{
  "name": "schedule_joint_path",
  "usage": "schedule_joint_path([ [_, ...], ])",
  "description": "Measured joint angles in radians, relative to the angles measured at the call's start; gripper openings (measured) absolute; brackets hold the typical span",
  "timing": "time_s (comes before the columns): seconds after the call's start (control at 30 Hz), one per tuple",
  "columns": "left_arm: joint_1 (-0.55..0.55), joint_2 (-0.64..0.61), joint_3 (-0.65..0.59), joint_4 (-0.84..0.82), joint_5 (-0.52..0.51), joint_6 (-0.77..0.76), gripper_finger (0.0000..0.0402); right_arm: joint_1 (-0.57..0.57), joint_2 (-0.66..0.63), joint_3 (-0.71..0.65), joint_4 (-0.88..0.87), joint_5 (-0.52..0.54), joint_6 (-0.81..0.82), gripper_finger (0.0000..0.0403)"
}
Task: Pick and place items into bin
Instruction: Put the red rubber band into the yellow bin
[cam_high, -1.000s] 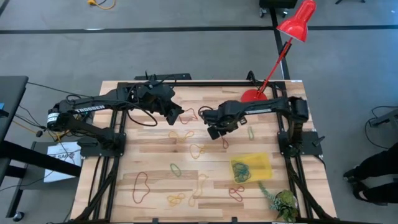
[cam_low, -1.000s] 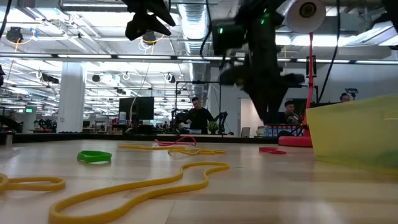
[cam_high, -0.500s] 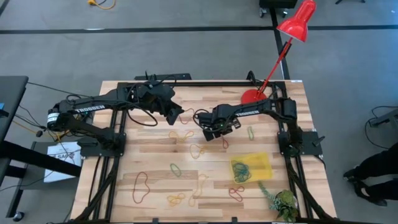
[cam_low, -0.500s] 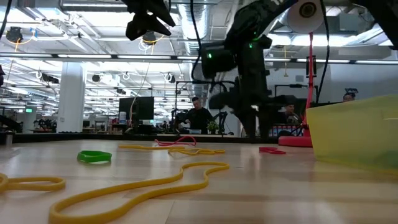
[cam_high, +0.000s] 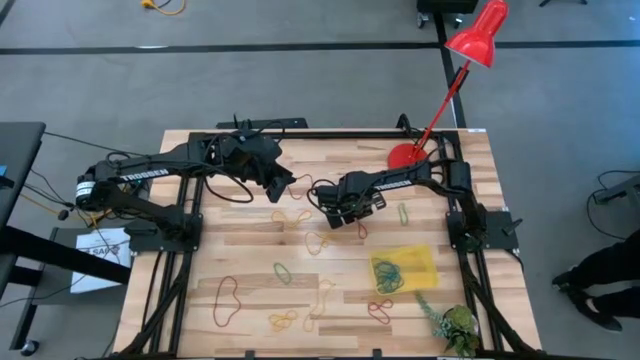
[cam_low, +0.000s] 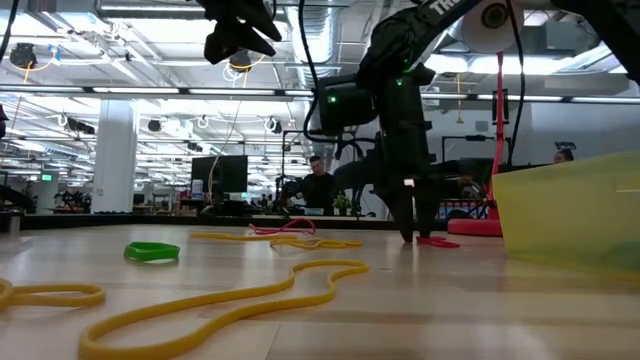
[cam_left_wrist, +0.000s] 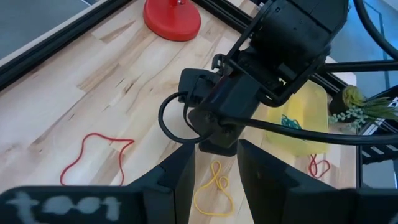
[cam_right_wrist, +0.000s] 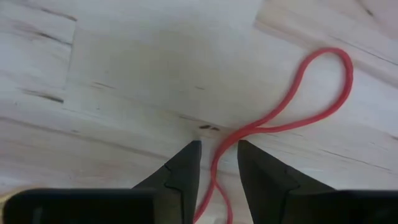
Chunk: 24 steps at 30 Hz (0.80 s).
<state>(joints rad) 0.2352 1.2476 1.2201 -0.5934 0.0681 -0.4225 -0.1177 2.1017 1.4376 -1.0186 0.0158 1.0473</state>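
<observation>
We have the right gripper (cam_right_wrist: 214, 163) down at the wooden table (cam_high: 240, 260) near its middle, its two dark fingers a narrow gap apart and straddling two strands of a thin red rubber-band loop (cam_right_wrist: 283, 115) that lies flat on the boards. Nothing is held yet; the strands sit between the tips, ungripped.

The main risk, as we judge it, is the thinness of this band: if the tips close slightly above the wood they may pinch air, and if they press down they may scrape the surface and push the floppy strands aside. Two strands lie together in the gap, but the loop may still dangle and slip on the way over.

The small translucent yellow plastic bin (cam_high: 420, 262) sits toward the near right of the table, well apart from our gripper, with several bands already inside. Other loose loops, yellow, green, orange and red, are scattered across the near half. A green plant sprig (cam_high: 452, 322) lies just in front of the bin, and the round red lamp base (cam_high: 407, 154) stands at the far right. The left gripper (cam_high: 287, 180) hovers above the table to the left, jaws parted and empty, near enough to need watching.
</observation>
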Motion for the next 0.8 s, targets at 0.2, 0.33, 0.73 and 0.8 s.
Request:
schedule_joint_path([
  [0.2, 0.0, 0.0, 0.0, 0.0, 0.0, 0.0, 0.011, 0.002, 0.002, -0.001, 0.017, 0.0, -0.012, 0.0035],
  [0.33, 0.0, 0.0, 0.0, 0.001, 0.0, 0.0, 0.011, 0.012, 0.002, -0.003, 0.032, 0.004, -0.069, 0.0008],
  [0.73, 0.0, 0.0, 0.0, 0.02, -0.001, 0.0, 0.011, 0.032, -0.087, 0.057, -0.03, -0.033, -0.106, 0.0002],
  [0.8, 0.0, 0.0, 0.0, 0.028, -0.001, 0.001, 0.011, 0.034, -0.123, 0.065, -0.052, -0.07, -0.106, 0.0003],
])
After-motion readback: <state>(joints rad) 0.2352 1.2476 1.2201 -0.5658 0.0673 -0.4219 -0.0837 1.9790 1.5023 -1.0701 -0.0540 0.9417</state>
